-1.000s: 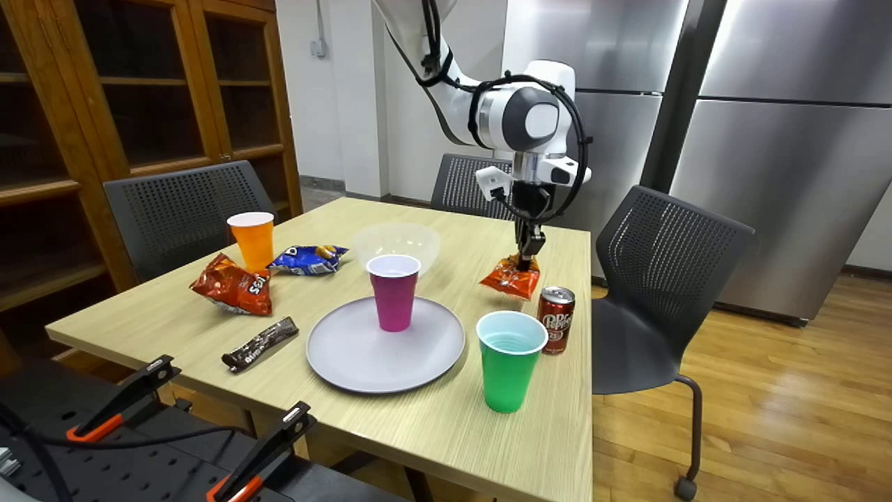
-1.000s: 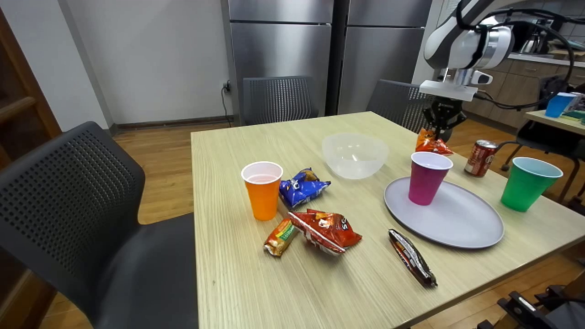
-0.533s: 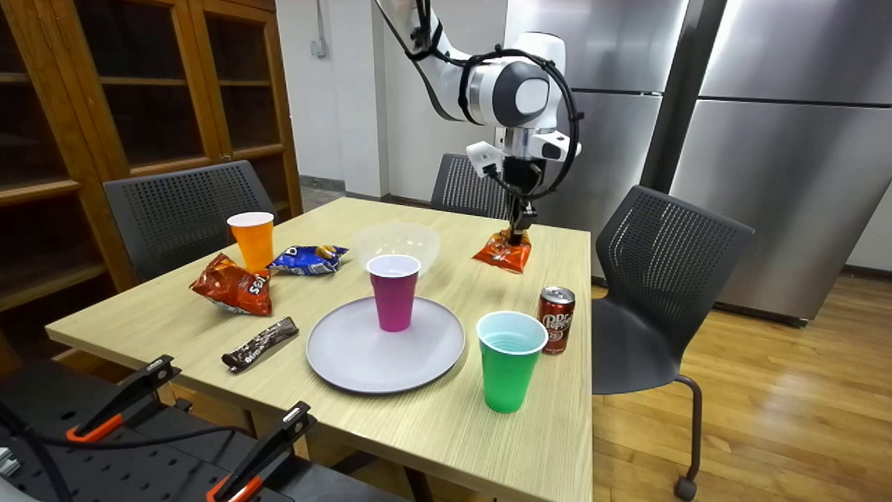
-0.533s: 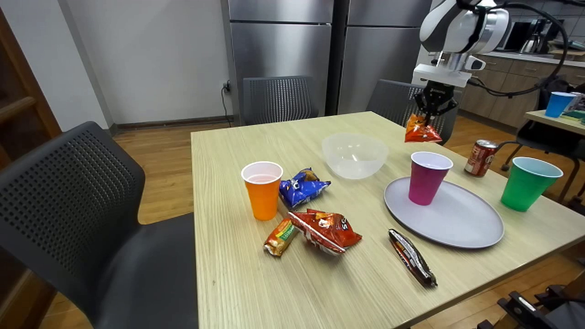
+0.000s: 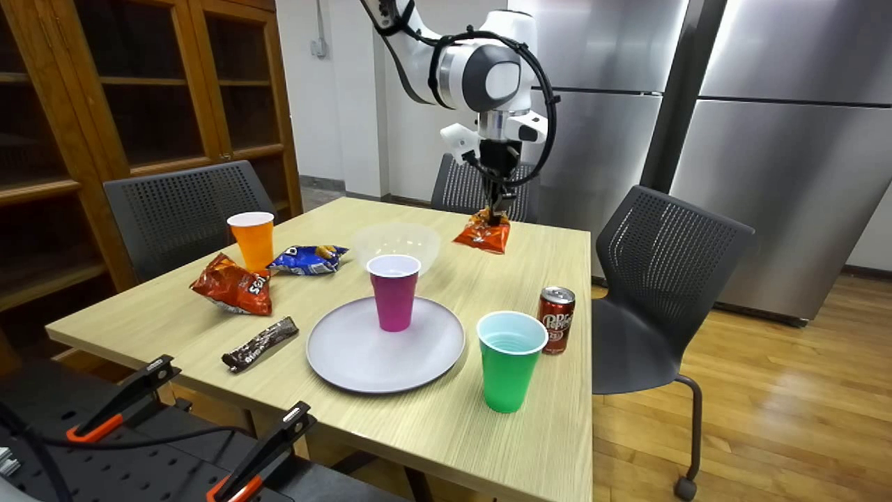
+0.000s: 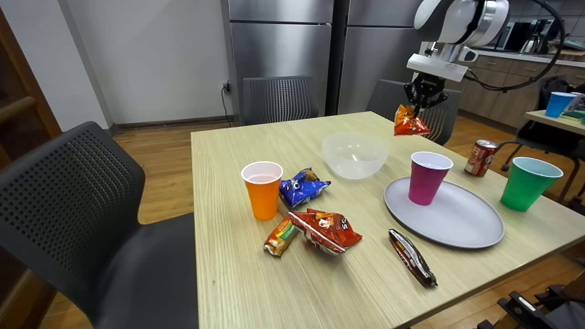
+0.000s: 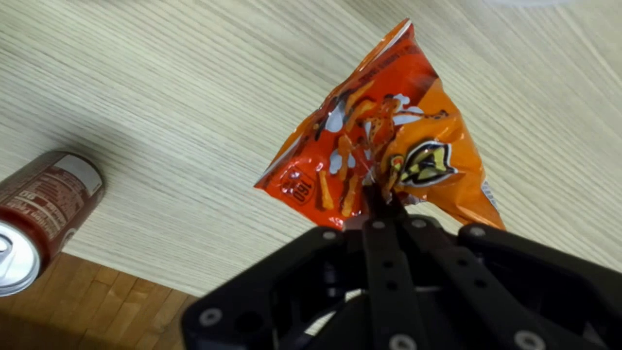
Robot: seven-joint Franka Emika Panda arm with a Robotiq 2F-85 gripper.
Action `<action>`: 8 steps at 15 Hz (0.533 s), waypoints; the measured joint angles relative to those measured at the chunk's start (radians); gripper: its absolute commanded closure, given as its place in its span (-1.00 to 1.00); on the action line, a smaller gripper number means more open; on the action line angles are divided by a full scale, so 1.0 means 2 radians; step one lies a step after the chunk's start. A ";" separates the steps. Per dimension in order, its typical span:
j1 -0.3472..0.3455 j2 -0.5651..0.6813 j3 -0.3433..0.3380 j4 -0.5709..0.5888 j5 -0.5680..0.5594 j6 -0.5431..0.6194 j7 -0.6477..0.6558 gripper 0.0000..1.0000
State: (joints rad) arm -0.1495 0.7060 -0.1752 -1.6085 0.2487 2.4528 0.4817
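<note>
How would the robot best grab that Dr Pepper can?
Probably squeeze the can across its round sides, coming down from above: it stands upright and its wall looks straight. The green cup stands close by, so I'd steer clear of it. First, the gripper must let go of the orange-red chip bag it's pinching.

A purple cup [image 5: 394,298] is standing on a round gray plate [image 5: 348,359], and a green cup [image 5: 510,373] is sitting near a red soda can [image 5: 557,322].

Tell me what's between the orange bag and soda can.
In the wrist view, only tabletop shows between the orange bag, held by the pincer, and the soda can.
</note>
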 measured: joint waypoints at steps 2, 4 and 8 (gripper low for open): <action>0.005 -0.019 0.008 -0.030 0.000 0.019 -0.011 1.00; 0.009 -0.039 0.015 -0.061 0.000 0.037 -0.022 1.00; 0.016 -0.076 0.031 -0.117 0.000 0.070 -0.044 1.00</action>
State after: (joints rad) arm -0.1170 0.5538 -0.1130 -1.8433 0.2493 2.5923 0.3928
